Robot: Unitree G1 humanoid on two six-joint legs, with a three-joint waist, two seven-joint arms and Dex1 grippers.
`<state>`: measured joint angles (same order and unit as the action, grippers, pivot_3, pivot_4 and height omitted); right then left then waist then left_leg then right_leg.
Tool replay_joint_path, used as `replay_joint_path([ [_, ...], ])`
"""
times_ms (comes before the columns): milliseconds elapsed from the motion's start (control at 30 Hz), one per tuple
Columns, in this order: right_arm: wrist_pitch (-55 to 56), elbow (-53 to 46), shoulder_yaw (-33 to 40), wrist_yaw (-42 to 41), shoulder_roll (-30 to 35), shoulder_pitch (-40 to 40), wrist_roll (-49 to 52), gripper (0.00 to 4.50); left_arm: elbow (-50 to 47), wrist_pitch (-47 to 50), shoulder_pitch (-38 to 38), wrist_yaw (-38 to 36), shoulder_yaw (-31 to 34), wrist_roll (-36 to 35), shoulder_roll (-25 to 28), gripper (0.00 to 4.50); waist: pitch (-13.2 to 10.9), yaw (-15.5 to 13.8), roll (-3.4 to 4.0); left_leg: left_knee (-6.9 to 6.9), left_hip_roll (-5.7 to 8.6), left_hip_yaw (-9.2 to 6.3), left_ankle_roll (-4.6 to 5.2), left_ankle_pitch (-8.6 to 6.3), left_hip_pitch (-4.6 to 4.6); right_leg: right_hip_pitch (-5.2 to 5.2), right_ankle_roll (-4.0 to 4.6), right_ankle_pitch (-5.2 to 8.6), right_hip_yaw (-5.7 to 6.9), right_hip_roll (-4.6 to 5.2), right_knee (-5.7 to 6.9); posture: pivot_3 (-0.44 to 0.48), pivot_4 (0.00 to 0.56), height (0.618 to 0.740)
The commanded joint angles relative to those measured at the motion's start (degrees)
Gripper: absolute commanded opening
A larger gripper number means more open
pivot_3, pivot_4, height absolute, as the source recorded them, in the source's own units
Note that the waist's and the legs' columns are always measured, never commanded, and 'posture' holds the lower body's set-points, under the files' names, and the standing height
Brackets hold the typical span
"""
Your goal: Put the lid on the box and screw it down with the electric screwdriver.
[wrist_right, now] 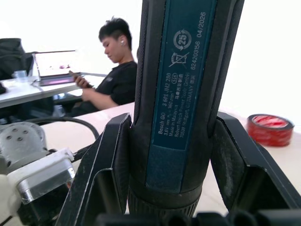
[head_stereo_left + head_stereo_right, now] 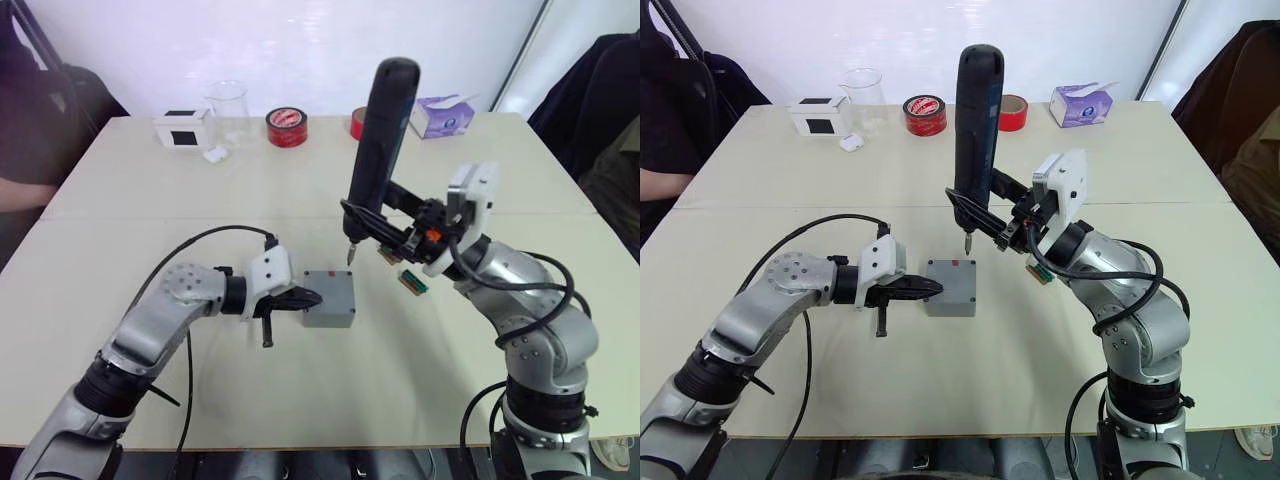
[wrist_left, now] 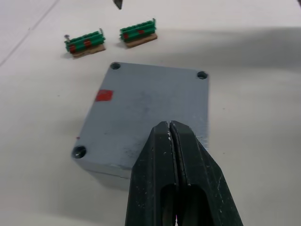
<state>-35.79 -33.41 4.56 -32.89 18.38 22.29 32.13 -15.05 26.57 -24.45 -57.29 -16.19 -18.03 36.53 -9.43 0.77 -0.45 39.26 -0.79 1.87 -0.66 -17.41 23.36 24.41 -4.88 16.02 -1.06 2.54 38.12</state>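
From the head, your right gripper point(image 2: 992, 215) clamps the electric screwdriver point(image 2: 975, 130) upright above mid-desk point(image 2: 790, 180). At the wrist, the left gripper point(image 3: 171, 136), fingers pressed together, pins the lid point(image 3: 150, 113) onto the box point(image 2: 950, 290); lower the bit squarely into a corner hole.

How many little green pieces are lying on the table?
2. Both lie side by side just past the lid: one beyond its corner with the red mark, the other right beside it. More could be hidden behind the right arm.
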Motion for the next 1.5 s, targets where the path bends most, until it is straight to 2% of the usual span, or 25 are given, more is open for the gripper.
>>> replay_joint_path([
  [33,5.3,0.3,-0.7,-0.2,-0.2,-0.2,-1.3,1.86,1.9,-0.4,-0.2,0.6,0.3,0.5,-1.5,0.0,0.0,0.0,0.0,0.01,0.0,0.0,0.0,0.0,-0.01,-0.01,0.0,0.0,0.0,0.01,0.01,0.0,0.15,0.74],
  [567,14.1,7.5,-3.8,-1.0,-0.2,-2.5,-5.0,1.86,3.0,-1.0,1.2,1.2,0.2,1.8,-2.4,0.0,0.0,0.0,0.0,0.01,0.0,0.0,0.0,0.01,-0.02,-0.02,0.0,0.0,0.0,0.01,0.01,0.0,0.15,0.74],
  [933,17.0,10.0,-5.0,-0.9,-0.4,-2.4,-7.0,1.86,3.9,-1.6,1.4,0.6,0.3,2.0,-1.9,0.0,0.0,0.0,0.0,0.01,0.0,0.0,0.0,0.02,-0.05,-0.05,0.0,0.0,0.0,0.0,0.02,0.0,0.15,0.74],
  [1267,18.2,12.0,-7.2,-1.5,0.4,-5.5,-9.6,1.86,4.6,-1.6,1.5,0.4,0.3,2.4,-1.9,0.0,0.1,0.0,0.0,0.01,0.0,-0.01,-0.01,0.02,-0.11,-0.11,0.0,0.0,0.0,0.0,0.03,0.0,0.15,0.74],
  [1400,16.3,13.8,-8.0,-0.5,0.4,-6.6,-10.2,1.86,5.3,-1.8,1.6,0.5,0.0,3.0,-1.9,0.0,0.1,0.1,-0.02,0.0,-0.01,-0.01,-0.01,0.02,-0.46,-0.49,0.0,0.0,0.0,0.0,0.0,0.0,0.15,0.74],
  [1500,14.5,15.1,-7.8,1.2,-0.1,-6.6,-10.2,1.86,5.8,-2.0,1.7,0.5,-0.1,3.2,-2.1,0.0,0.1,0.1,-0.05,-0.14,-0.03,-0.01,0.06,-0.02,-1.29,-1.34,0.02,0.05,0.01,-0.02,-0.16,0.0,0.15,0.74],
])
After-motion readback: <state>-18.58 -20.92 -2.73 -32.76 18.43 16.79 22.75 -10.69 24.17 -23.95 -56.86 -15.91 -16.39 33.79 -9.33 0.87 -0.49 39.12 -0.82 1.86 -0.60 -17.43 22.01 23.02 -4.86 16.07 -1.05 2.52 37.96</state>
